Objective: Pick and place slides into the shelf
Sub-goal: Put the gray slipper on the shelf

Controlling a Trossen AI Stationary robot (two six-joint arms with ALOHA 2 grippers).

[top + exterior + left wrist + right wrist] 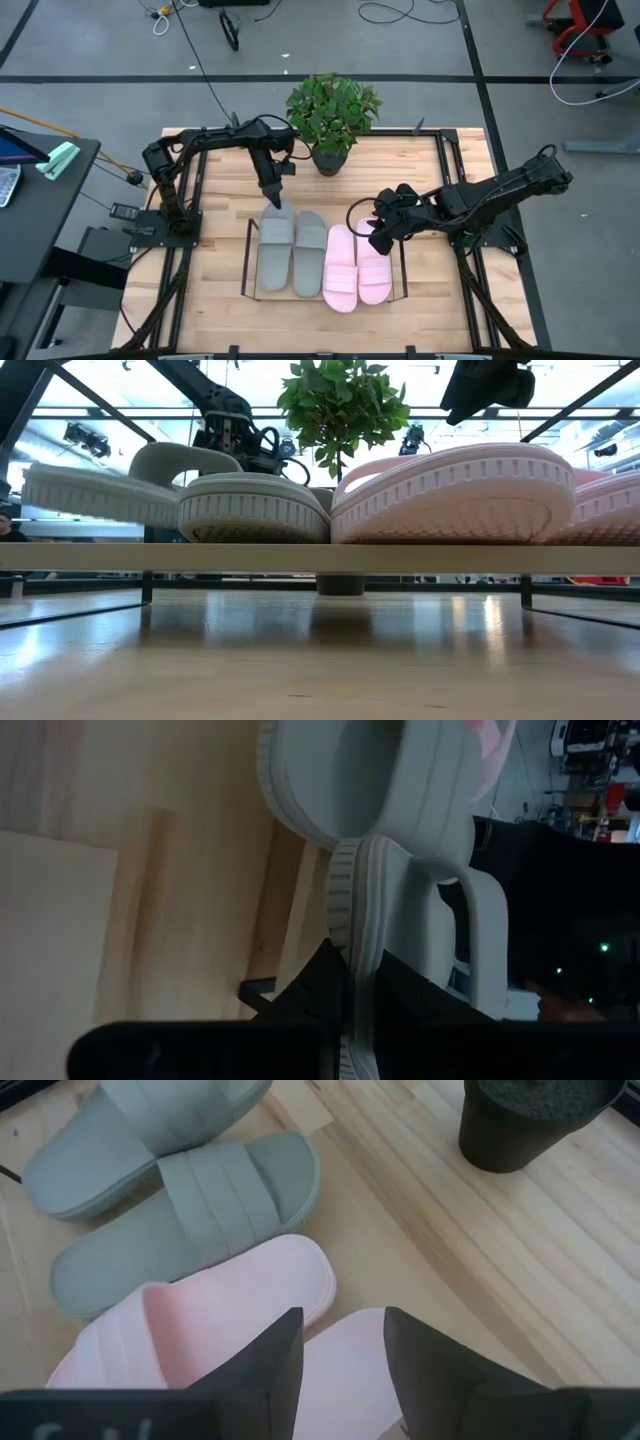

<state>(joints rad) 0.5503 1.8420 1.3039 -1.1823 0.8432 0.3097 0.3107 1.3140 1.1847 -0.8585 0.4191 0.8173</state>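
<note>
Four slides sit side by side on the shelf [250, 262], a wire-framed rack with a light wood board. The two grey ones [275, 250] [310, 252] are on the left and the two pale pink ones [340, 268] [375, 268] on the right. My left gripper [277, 200] is at the far end of the leftmost grey slide [420, 870] and is shut on it. My right gripper [381, 236] hangs open over the far end of the rightmost pink slide [345, 1370]. In the low view it [490, 390] is clear above that slide [450, 490]. My left gripper pinches the leftmost grey slide by the ribbed rim of its sole [352, 930] at the far end. One finger is on the strap side [400, 985] and one on the underside [318, 975]. The fingers slant down from the far side. The slide's near part lies over the shelf board.
A potted plant [332, 115] stands on the table just beyond the shelf, between the two arms. Its dark pot [530, 1120] shows in the right wrist view. Bare wooden table [420, 170] lies on the far side of the shelf and along its near edge.
</note>
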